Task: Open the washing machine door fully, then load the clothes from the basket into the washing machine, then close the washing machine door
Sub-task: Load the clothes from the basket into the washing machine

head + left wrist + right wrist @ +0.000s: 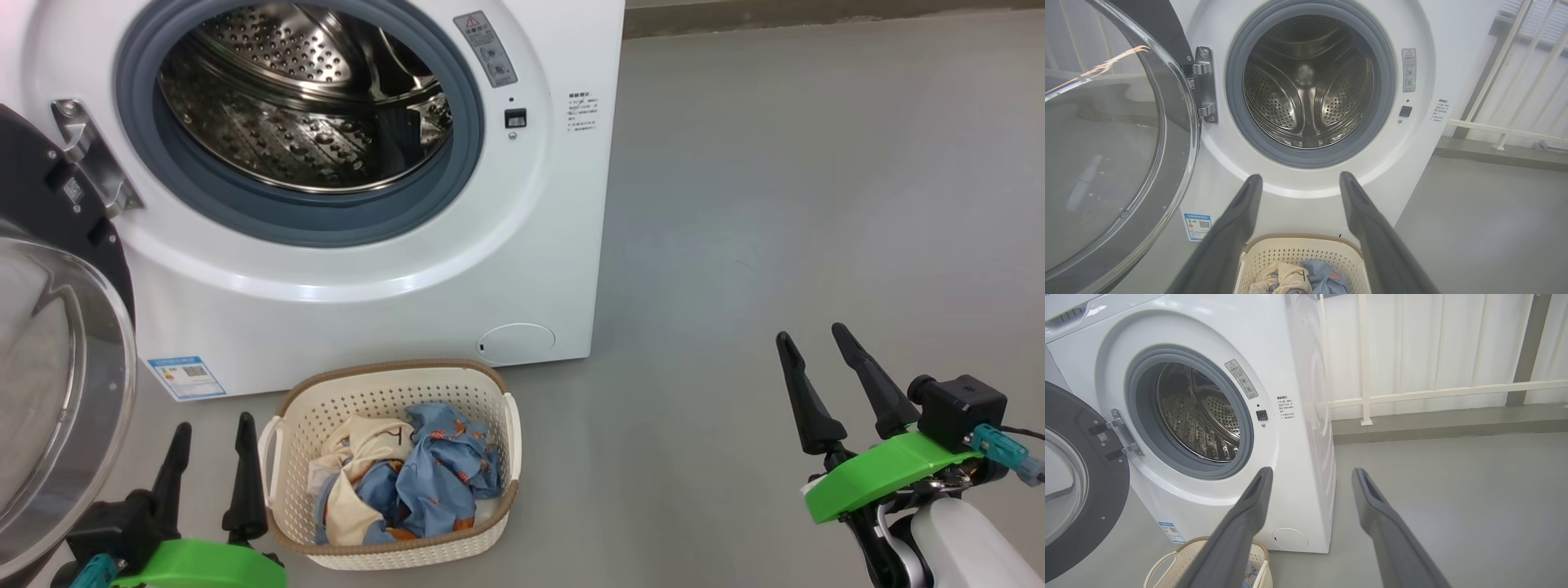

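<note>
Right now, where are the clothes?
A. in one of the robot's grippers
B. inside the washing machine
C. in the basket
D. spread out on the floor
C: the clothes lie bundled in the basket, which stands in front of the washing machine.

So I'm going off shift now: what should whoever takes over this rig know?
Left gripper: jaws open, empty, left of the cream perforated plastic basket.
Right gripper: jaws open, empty, over grey floor.
Black-rimmed round glass door swung wide open on the white front-loading washing machine; steel drum empty.
Blue and cream clothes lie in the basket.
Done: door open. Left: load clothes, close door.
</note>
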